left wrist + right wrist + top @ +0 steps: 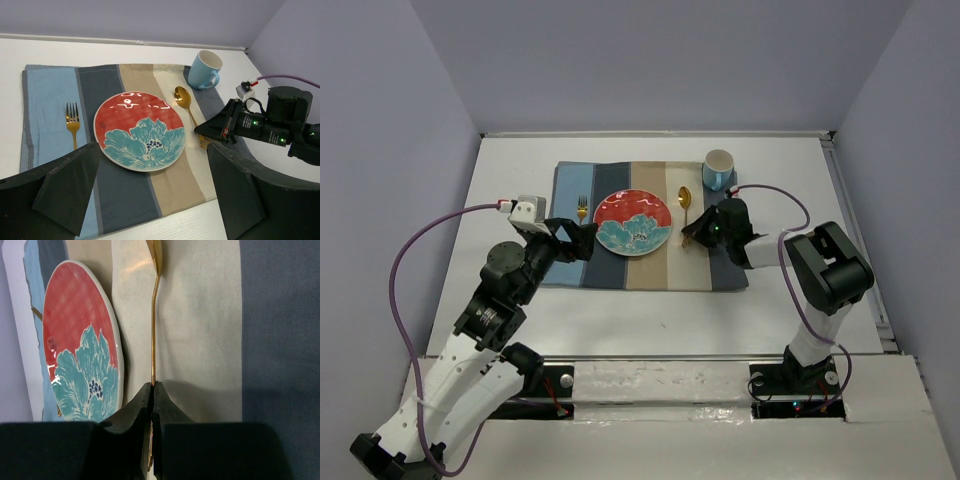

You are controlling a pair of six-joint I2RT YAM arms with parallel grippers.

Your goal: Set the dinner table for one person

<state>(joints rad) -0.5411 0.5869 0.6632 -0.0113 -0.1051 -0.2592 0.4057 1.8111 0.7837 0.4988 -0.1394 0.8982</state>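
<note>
Two robot arms hang over a white surface [510, 180] that carries a striped placemat [650, 272] laid for one. The right fingers [152, 390] are pressed together on the thin handle of a gold spoon [153, 330], which runs straight ahead of them over the placemat's beige stripe, its bowl at the far end. Just left of those fingers sits a red plate [632, 222] with a teal flower. Beyond them and slightly to the right, a light blue mug [718, 170] stands upright at the placemat's far corner. The left fingers [585, 238] are spread wide and hold nothing, above the placemat's near left part. A gold fork [582, 208] lies just ahead of them on the light blue stripe, tines pointing away, with the plate ahead and to their right. The surface extends beneath and beyond the placemat on every side.
</note>
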